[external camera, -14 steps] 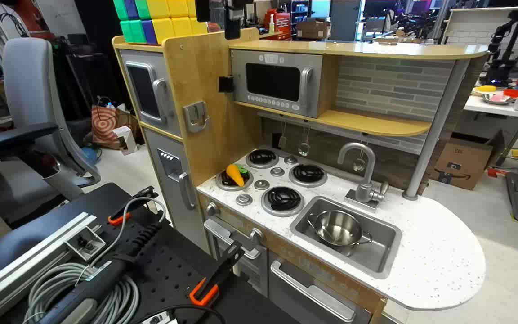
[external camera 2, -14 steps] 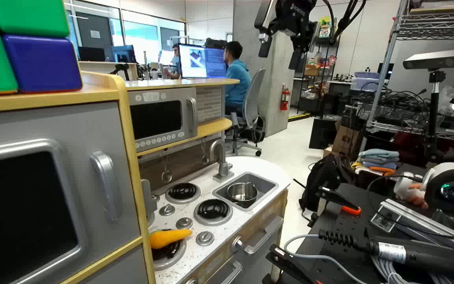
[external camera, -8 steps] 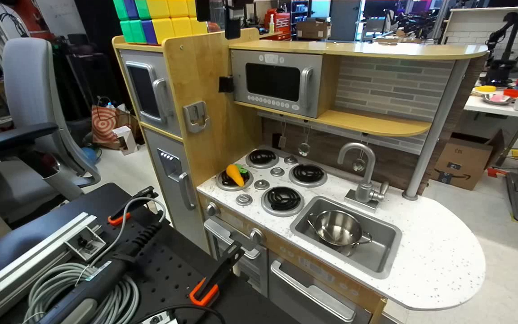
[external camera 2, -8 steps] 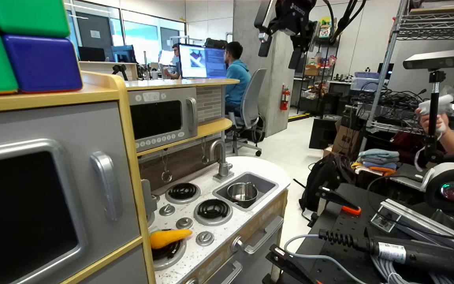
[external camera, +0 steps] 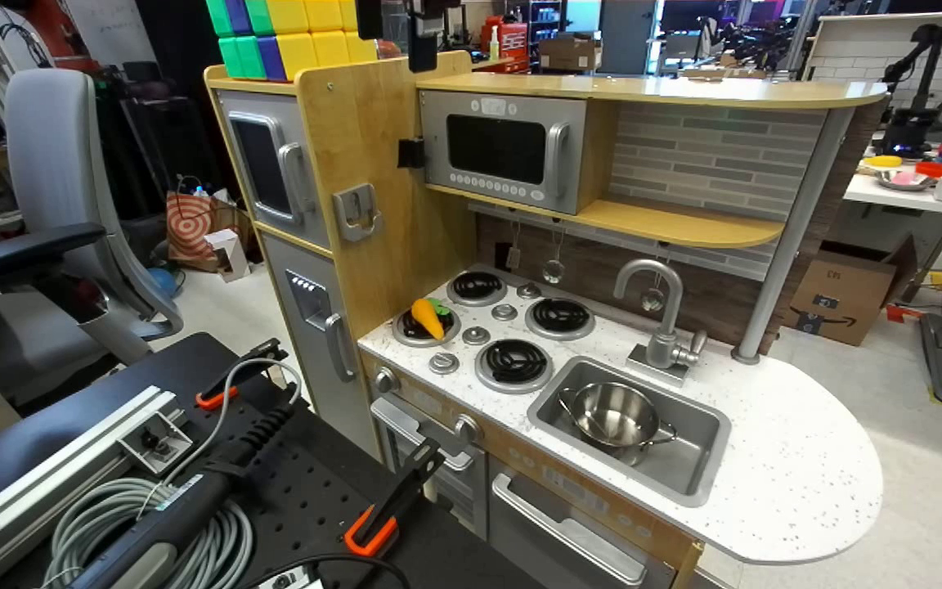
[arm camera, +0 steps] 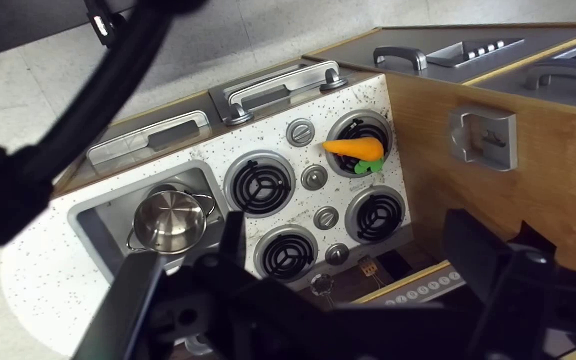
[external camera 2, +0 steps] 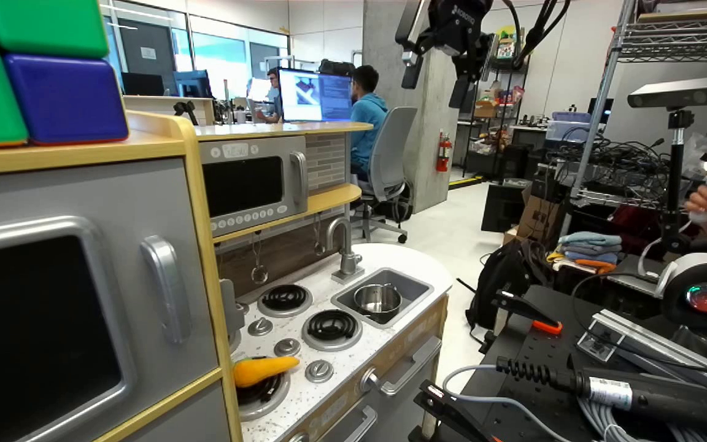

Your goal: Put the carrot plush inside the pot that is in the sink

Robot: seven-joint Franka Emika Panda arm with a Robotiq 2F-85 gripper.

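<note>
My gripper (external camera 2: pixel 436 84) hangs wide and empty above the bench (external camera: pixel 798 458), I'd say to straddle the carrot plush (arm camera: pixel 355 148) lying across a burner (arm camera: pixel 368 129), and there's the pot (arm camera: pixel 169 223), mouth-up in the sink (external camera: pixel 684 460), presumably ready to catch it.

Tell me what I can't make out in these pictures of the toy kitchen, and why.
Gripper: upper part cut off by the top edge in an exterior view.
Carrot plush: in an exterior view, its own body, and perhaps the cabinet edge, hides most of its green leaves, though the wrist view shows them.
Faucet: largely behind the gripper in the wrist view.
Monitor: screen details too small to read in an exterior view.
</note>
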